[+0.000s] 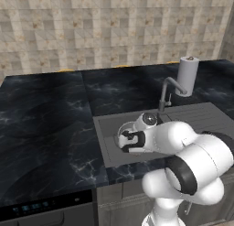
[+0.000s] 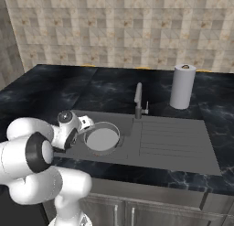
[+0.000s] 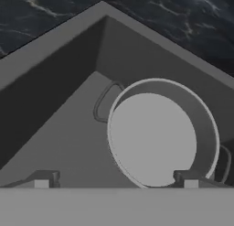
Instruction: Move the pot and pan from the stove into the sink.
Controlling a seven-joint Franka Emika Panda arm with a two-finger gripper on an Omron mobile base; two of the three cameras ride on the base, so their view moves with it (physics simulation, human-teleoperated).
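The pot (image 2: 101, 138) is sitting upright on the floor of the sink (image 2: 183, 158), near the basin's middle, with its pale inside facing up and nothing in it. In the hand view the pot (image 3: 157, 136) is lying close under the camera, one loop handle (image 3: 104, 101) showing at its far side and another at the near side.

The end effector (image 3: 116, 179) is hanging just over the pot with its two fingers (image 3: 42, 180) standing wide apart and nothing between them; one tip is showing over the bare sink floor, the other at the pot's near rim. From the right base view the end effector (image 2: 84, 124) is sitting at the pot's edge on the arm's side, the wrist bending down into the basin.

Judging from the look of it, the pot is thin stiff metal, light enough for one clamp, hard and smooth, so it is likely to slip or swing if it is pinched off-centre. The straight wall at the rim is offering the surest hold, one finger inside and one outside; the small loop handles are looking too slim to trust. It is not fragile, though it would clatter on the basin.

The faucet (image 2: 138, 100) is standing behind the sink, and a paper towel roll (image 2: 182, 87) is standing on the dark marble desk (image 2: 45, 90) well apart from the work. With the pot resting in the sink, that half of the job is looking done.
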